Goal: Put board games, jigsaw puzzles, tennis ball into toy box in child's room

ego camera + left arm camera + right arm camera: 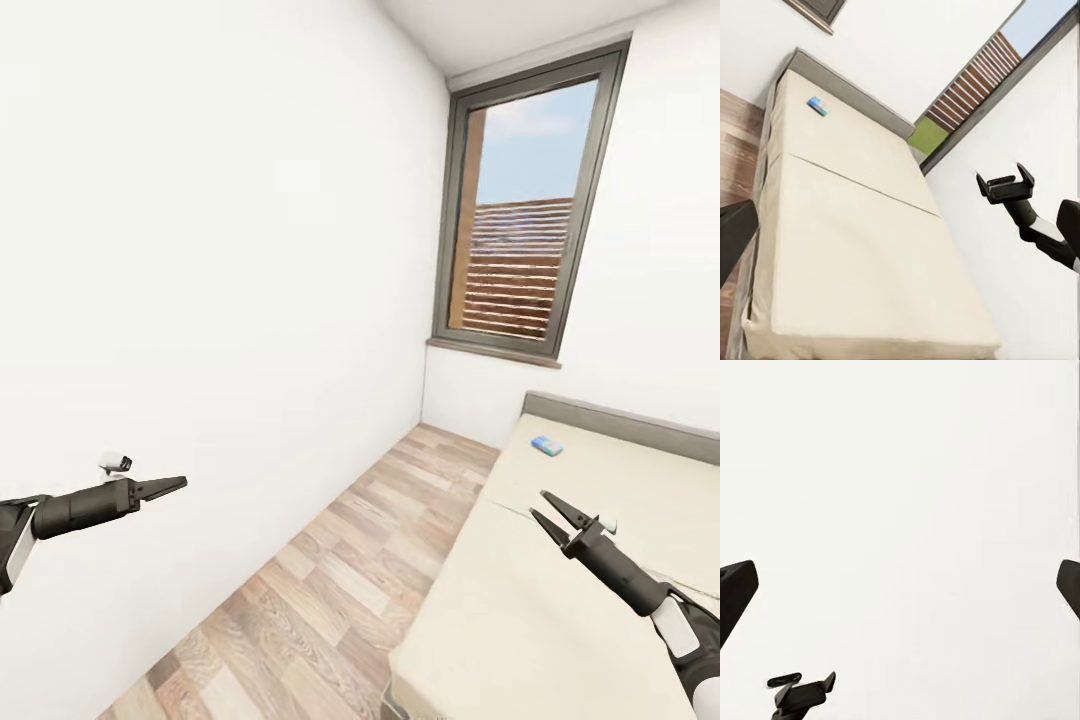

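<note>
A small blue board game (546, 445) lies flat on the beige bed (520, 610) near its grey headboard; it also shows as a blue box (816, 106) on the mattress (855, 225). My right gripper (548, 510) hovers open over the bed, well short of the box, holding nothing; it is the open gripper (1003, 174) in the left wrist view. My left gripper (178, 485) is open and empty beside the white wall, far from the bed. The table, toy box, jigsaw puzzles and tennis ball are out of view.
A white wall (200, 250) runs close along my left arm. A strip of wood-plank floor (340, 590) lies between the wall and the bed. A tall dark-framed window (520, 220) stands in the far corner above the headboard (620, 422).
</note>
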Controlling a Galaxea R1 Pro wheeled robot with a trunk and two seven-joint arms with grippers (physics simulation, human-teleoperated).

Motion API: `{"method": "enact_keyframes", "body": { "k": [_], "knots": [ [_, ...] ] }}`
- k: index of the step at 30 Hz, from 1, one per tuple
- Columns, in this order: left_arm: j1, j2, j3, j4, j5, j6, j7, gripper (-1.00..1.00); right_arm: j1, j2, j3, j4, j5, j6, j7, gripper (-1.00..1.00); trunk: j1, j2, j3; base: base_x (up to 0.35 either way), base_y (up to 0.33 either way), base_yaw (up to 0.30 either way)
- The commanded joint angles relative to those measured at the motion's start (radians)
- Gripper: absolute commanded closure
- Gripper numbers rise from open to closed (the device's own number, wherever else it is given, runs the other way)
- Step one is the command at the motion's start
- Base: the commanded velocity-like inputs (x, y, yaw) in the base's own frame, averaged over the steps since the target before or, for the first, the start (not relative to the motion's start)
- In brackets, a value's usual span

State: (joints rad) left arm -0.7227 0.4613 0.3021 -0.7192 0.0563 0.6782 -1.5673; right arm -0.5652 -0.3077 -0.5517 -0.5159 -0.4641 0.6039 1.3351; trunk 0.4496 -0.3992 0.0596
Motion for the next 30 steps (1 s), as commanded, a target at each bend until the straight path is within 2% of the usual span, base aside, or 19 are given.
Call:
{"method": "enact_keyframes", "body": {
  "k": [1,13,22,26,30],
  "knots": [
    [0.000,0.000,0.000,0.000,0.000,0.011,-0.004,-1.00,-0.001,0.000,-0.002,0.001,-0.001,0.009,0.002,-1.00,0.000,-0.001,0.000,0.000,0.240,-0.277],
    [0.000,0.000,0.000,0.000,0.000,0.011,-0.004,-1.00,-0.001,0.000,-0.002,0.002,-0.001,0.012,0.000,-1.00,0.000,-0.001,0.000,0.016,0.094,-0.277],
    [0.000,0.000,0.000,0.001,0.000,0.011,-0.004,-1.00,-0.001,0.001,-0.005,0.003,-0.002,0.015,-0.052,-1.00,0.000,-0.001,0.000,0.100,0.007,-0.278],
    [0.000,0.000,0.000,0.000,0.000,0.011,-0.004,-1.00,-0.001,0.001,-0.030,0.003,-0.002,0.018,-0.077,-1.00,0.000,-0.001,0.000,0.128,0.001,-0.278],
    [0.000,0.001,0.000,0.000,-0.001,0.011,-0.004,-1.00,-0.001,0.003,-0.072,0.003,-0.002,0.023,-0.101,-1.00,0.000,-0.001,-0.001,0.134,0.001,-0.277]
  ]
}}
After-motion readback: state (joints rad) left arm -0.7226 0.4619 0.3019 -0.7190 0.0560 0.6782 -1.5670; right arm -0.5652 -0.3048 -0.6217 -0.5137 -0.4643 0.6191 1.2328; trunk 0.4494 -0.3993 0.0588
